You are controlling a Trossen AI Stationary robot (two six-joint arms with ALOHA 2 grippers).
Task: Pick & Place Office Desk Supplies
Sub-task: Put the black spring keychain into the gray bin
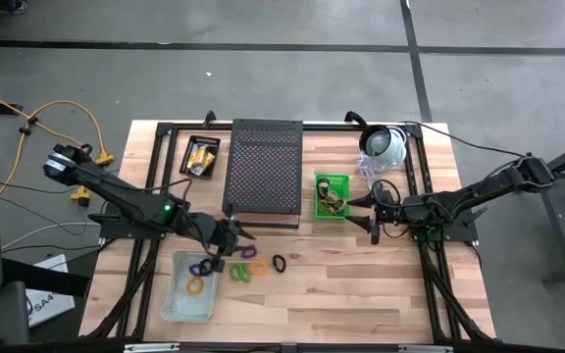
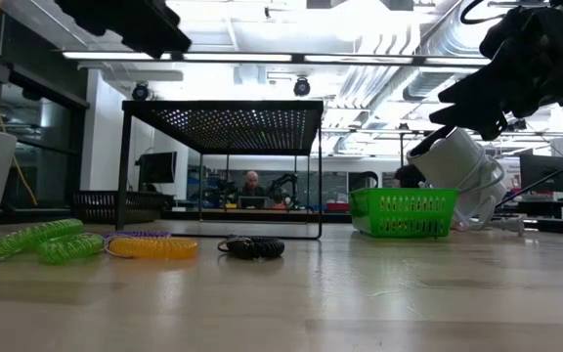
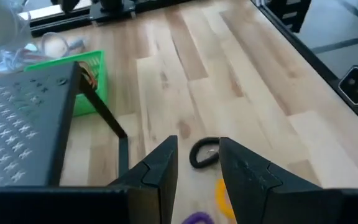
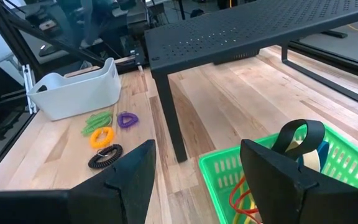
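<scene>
Purple (image 1: 202, 265), green (image 1: 238, 273), orange (image 1: 258, 267) and black (image 1: 280, 263) loops lie loose on the wood near the table's near edge. Another orange loop (image 1: 195, 285) lies in a clear tray (image 1: 178, 294). My left gripper (image 1: 238, 235) hovers open above them; its wrist view shows the black loop (image 3: 204, 152) on the table beyond its fingertips (image 3: 197, 146). My right gripper (image 1: 373, 211) is open beside the green basket (image 1: 332, 196), which holds bands, one black band (image 4: 300, 134) standing up. Yellow packets (image 1: 201, 157) lie in a black tray.
A black mesh stand (image 1: 263, 172) sits at the table's middle, between the black tray and the green basket. A white dome device (image 1: 385, 145) with a cable lies at the far right. Bare wood spreads right of the loops (image 1: 361, 284). A person shows in the room behind (image 2: 252, 186).
</scene>
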